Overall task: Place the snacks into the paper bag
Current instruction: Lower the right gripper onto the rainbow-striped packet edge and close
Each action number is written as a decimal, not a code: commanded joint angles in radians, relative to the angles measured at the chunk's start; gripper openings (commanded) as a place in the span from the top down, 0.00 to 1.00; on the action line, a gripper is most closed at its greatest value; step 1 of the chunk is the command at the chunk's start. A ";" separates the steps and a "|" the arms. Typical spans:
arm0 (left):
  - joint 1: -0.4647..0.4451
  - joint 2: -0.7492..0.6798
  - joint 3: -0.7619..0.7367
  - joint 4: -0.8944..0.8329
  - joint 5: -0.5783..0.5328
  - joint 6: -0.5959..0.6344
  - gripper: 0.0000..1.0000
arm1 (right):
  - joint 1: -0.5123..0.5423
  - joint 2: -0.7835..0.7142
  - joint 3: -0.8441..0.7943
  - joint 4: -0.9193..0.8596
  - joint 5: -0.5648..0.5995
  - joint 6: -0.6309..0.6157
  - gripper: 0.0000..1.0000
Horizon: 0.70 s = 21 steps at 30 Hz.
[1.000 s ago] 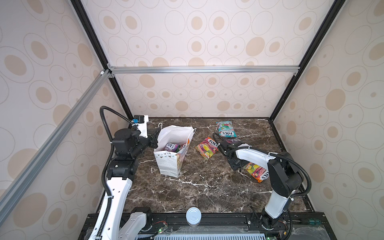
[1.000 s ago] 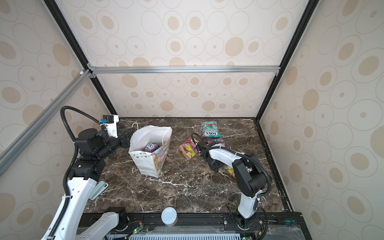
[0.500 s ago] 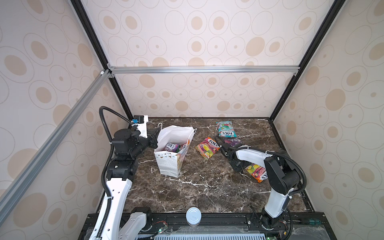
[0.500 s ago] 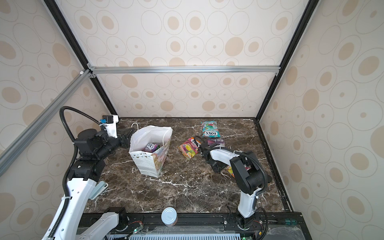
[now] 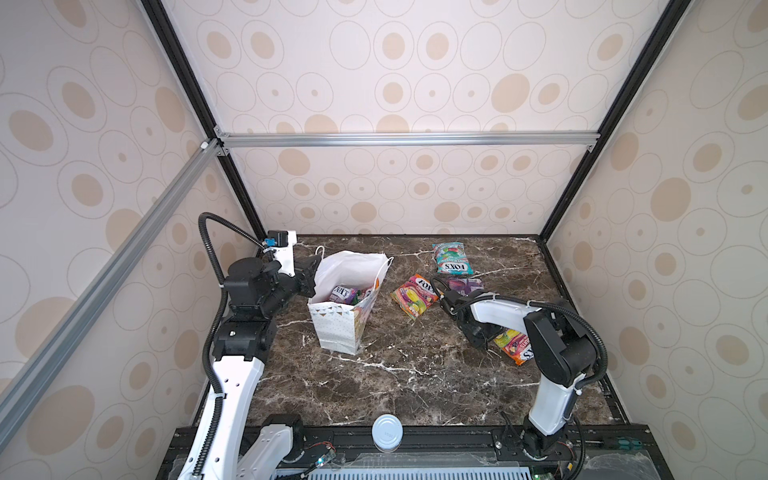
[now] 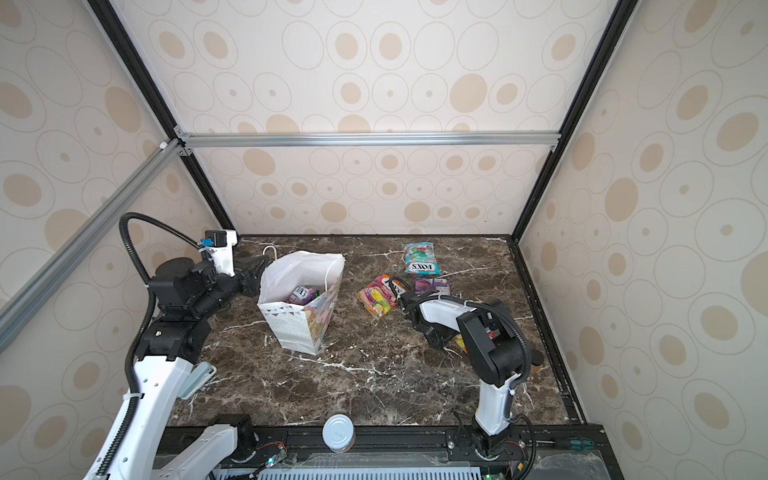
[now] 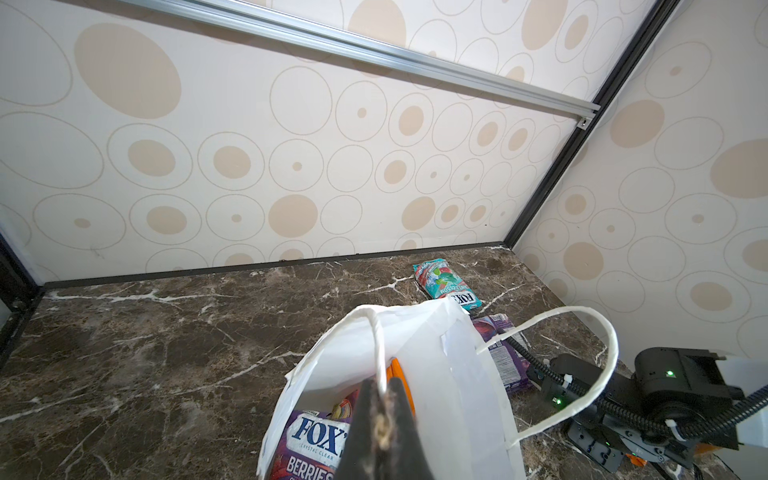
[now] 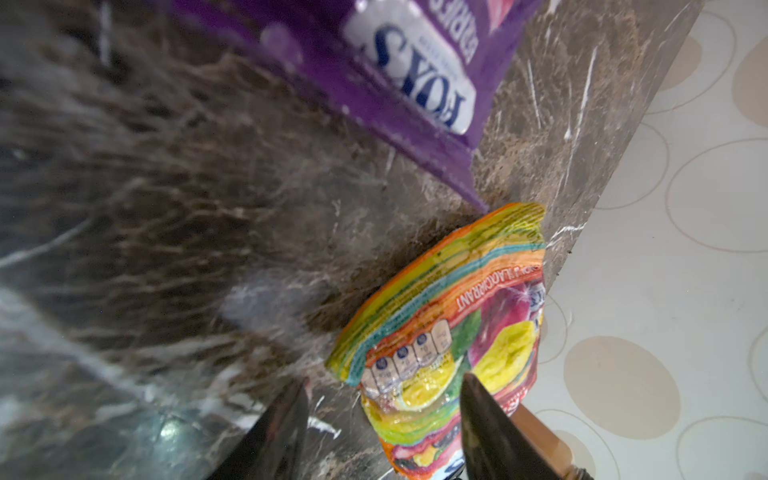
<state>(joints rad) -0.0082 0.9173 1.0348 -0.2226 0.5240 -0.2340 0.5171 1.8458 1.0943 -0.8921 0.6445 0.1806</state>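
The white paper bag (image 5: 337,329) (image 6: 291,330) stands open at the left, with a purple snack (image 7: 311,436) inside. My left gripper (image 7: 384,409) (image 5: 312,270) is shut on the bag's cord handle (image 7: 377,345) at the rim. On the table lie a teal snack (image 5: 451,258), a magenta-yellow snack (image 5: 415,297), a purple snack (image 5: 467,286) (image 8: 374,62) and an orange-yellow snack (image 5: 515,347) (image 8: 449,332). My right gripper (image 8: 384,390) (image 5: 487,338) is open, low over the end of the orange-yellow snack, one finger on it, the other beside it.
A white round cap (image 5: 386,432) sits at the front edge. A small amber-brown object (image 6: 536,360) lies by the right wall, just in front of the orange-yellow snack. Patterned walls close the back and both sides.
My right gripper has shifted slightly right and forward, toward the orange-yellow snack. The left gripper and the bag have not moved.
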 commanded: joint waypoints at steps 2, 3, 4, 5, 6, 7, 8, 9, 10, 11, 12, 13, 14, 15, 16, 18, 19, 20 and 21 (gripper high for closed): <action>0.002 -0.017 0.039 0.020 0.010 0.024 1.00 | -0.006 0.007 -0.001 -0.026 0.014 -0.004 0.40; 0.002 -0.018 0.039 0.020 0.009 0.025 1.00 | -0.008 0.011 0.004 -0.027 0.019 -0.008 0.41; 0.002 -0.018 0.039 0.020 0.010 0.025 1.00 | -0.010 0.014 0.008 -0.027 0.021 -0.010 0.40; 0.003 -0.020 0.039 0.021 0.011 0.024 1.00 | -0.013 0.018 0.011 -0.027 0.020 -0.014 0.41; 0.002 -0.021 0.038 0.020 0.011 0.024 1.00 | -0.015 0.022 0.012 -0.027 0.020 -0.014 0.41; 0.002 -0.021 0.038 0.020 0.011 0.025 1.00 | -0.020 0.027 0.014 -0.028 0.020 -0.015 0.40; 0.002 -0.021 0.038 0.021 0.011 0.025 1.00 | -0.021 0.031 0.013 -0.031 0.020 -0.014 0.41; 0.002 -0.021 0.038 0.019 0.011 0.025 1.00 | -0.022 0.037 0.013 -0.033 0.020 -0.015 0.41; 0.002 -0.021 0.039 0.020 0.011 0.025 1.00 | -0.022 0.043 0.012 -0.035 0.020 -0.015 0.41; 0.002 -0.021 0.039 0.020 0.012 0.025 1.00 | -0.022 0.048 0.010 -0.037 0.020 -0.015 0.41; 0.002 -0.022 0.040 0.020 0.013 0.025 1.00 | -0.022 0.054 0.016 -0.043 0.020 -0.009 0.41; 0.002 -0.023 0.039 0.020 0.011 0.024 1.00 | -0.022 0.059 0.016 -0.045 0.016 -0.007 0.41; 0.002 -0.026 0.039 0.020 0.011 0.025 1.00 | -0.023 0.059 0.016 -0.043 0.015 -0.007 0.42; 0.002 -0.026 0.038 0.022 0.011 0.025 1.00 | -0.022 0.060 0.016 -0.039 0.016 -0.008 0.43; 0.002 -0.027 0.038 0.021 0.010 0.024 1.00 | -0.023 0.061 0.013 -0.036 0.015 -0.007 0.44; 0.002 -0.027 0.038 0.022 0.009 0.025 1.00 | -0.023 0.062 0.010 -0.033 0.012 -0.010 0.47; 0.003 -0.026 0.038 0.020 0.013 0.024 1.00 | -0.026 0.066 0.012 -0.034 0.007 -0.011 0.53; 0.002 -0.024 0.038 0.022 0.015 0.025 1.00 | -0.027 0.067 0.015 -0.035 0.000 -0.010 0.57; 0.002 -0.023 0.039 0.021 0.019 0.025 1.00 | -0.029 0.069 0.016 -0.037 -0.006 -0.006 0.57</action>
<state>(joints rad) -0.0082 0.9104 1.0348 -0.2234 0.5247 -0.2340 0.4984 1.8942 1.1011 -0.9115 0.6575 0.1673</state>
